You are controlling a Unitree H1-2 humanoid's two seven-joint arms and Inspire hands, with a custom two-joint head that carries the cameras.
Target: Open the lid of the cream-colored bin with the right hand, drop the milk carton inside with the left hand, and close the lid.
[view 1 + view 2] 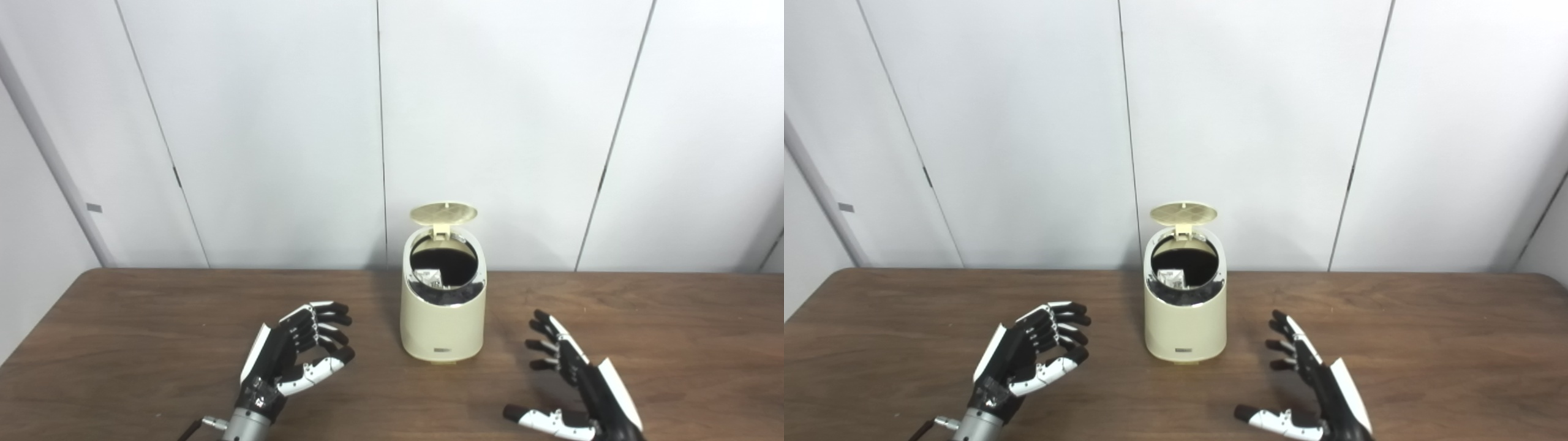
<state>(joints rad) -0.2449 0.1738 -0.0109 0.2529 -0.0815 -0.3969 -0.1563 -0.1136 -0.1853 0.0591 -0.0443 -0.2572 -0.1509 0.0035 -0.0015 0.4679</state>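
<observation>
The cream-colored bin (442,321) stands upright at the middle of the brown table, its round lid (443,213) tipped up and back on its hinge. Inside the dark opening, a corner of the milk carton (429,276) shows at the left. My left hand (297,355) hovers over the table left of the bin, fingers curled but apart, holding nothing. To the right of the bin my right hand (569,383) is spread open, palm facing left, with nothing in it. Neither hand touches the bin.
The brown wooden table (153,318) runs the full width of the view, with its left corner at the far left. White wall panels stand close behind the bin.
</observation>
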